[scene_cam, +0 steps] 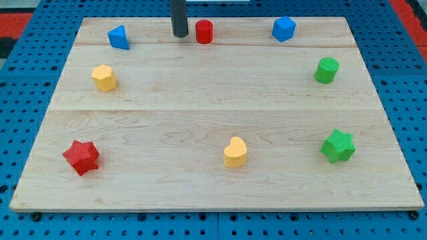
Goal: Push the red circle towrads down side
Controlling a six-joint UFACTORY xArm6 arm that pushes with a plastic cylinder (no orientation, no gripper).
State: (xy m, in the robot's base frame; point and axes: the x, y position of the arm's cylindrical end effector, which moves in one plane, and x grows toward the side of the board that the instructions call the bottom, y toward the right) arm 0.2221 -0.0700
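Note:
The red circle [204,31], a short red cylinder, stands near the top edge of the wooden board [213,113], a little left of centre. My tip [180,34] is on the board just to the left of the red circle, with a narrow gap between them. The dark rod rises straight up out of the view's top.
A blue triangle block [119,37] is at top left and a blue cube at top right. A yellow block [104,78], green cylinder [327,70], red star [81,157], yellow heart [235,152] and green star [337,146] stand lower down.

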